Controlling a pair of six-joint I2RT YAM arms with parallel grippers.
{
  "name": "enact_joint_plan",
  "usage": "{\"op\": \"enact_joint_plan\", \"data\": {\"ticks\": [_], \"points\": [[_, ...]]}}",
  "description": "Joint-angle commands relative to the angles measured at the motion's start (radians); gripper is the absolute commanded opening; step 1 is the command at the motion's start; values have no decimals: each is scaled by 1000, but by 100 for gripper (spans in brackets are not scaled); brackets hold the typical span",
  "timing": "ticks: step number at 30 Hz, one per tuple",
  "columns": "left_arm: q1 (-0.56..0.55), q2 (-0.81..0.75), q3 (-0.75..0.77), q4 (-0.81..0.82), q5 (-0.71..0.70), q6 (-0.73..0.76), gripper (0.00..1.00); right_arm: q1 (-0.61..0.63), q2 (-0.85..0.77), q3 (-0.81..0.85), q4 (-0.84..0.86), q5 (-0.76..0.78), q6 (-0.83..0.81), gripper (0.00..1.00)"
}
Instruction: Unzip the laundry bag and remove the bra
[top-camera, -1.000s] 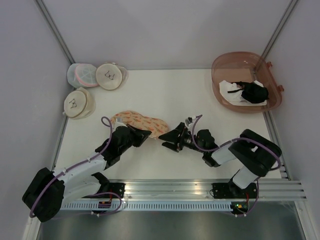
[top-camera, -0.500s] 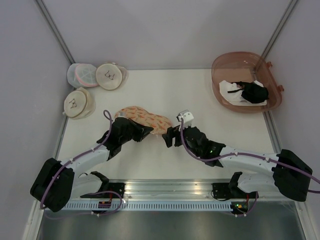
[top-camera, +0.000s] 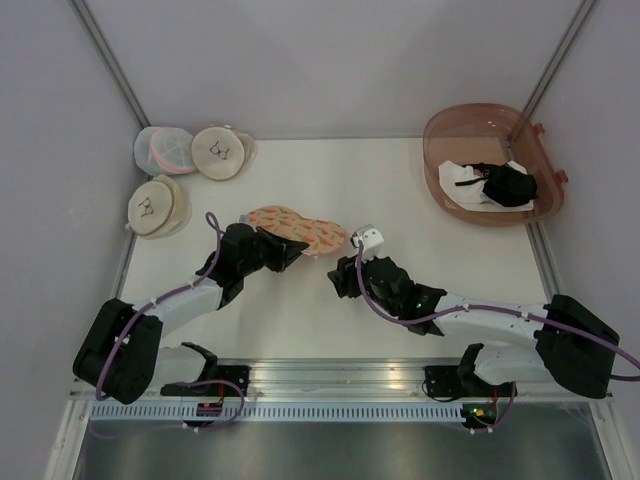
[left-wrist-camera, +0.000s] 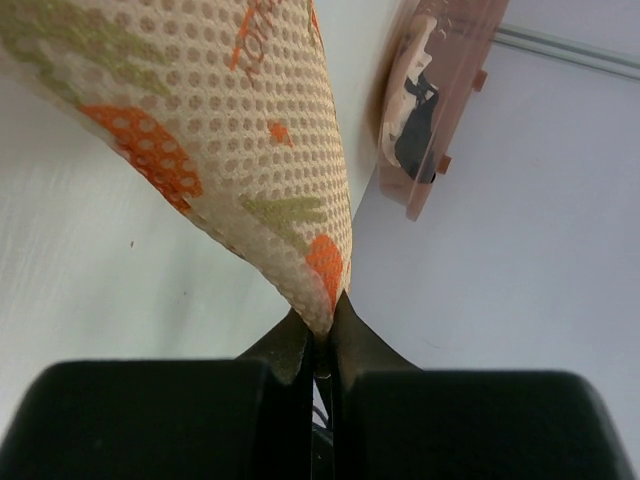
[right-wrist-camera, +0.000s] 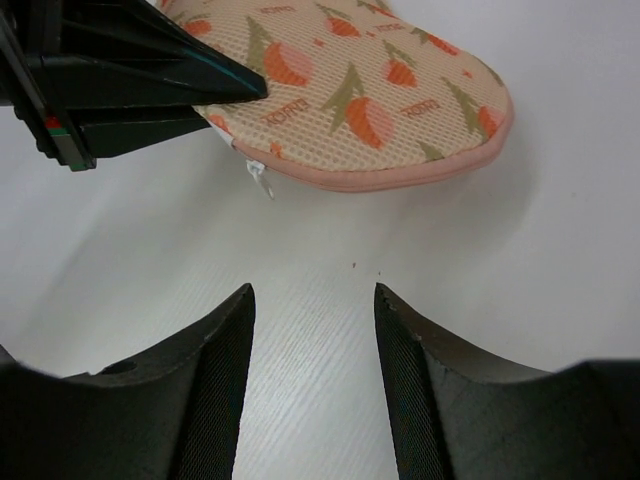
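White table (top-camera: 330, 180), laundry bag (top-camera: 305, 229), three round pouches (top-camera: 220, 152), seemingly plastic tub (top-camera: 455, 125)

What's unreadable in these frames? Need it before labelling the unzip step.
Bra: in no view; if it is inside, the fabric of the laundry bag hides it.
Zip state: right wrist shows only a small white tab at the seam; the left hand covers the seam beyond it.
Left wrist: the bag is cut off by the top and left edges, no zip seen.
Top external: zip too small to read.
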Motion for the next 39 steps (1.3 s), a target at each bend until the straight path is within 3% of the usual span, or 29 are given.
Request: {"op": "enact_joint_plan", "data": {"ticks": [1,9,23,26,29,32,39], "points": [[1,21,45,94,59,-55,2,7,54,15,103,-44,25,57],[3,17,46,91,65,-60,2,7,194,72,221,-64,7,60],[0,20,14,100,88,-63,2,7,269,152,253,-7,-33,62],[-2,25,13,104,94,-63,2,9,288,166,261,0,-36,50],[-3,25,10,108,100,-63,2,9,294,170,266,23,-33,18],[-3,26,0,105,103,-50,2,7,277,164,258,36,-35,0],[9,86,-24,111,148,78,2,7,191,127,153,40,-38,0]]}}
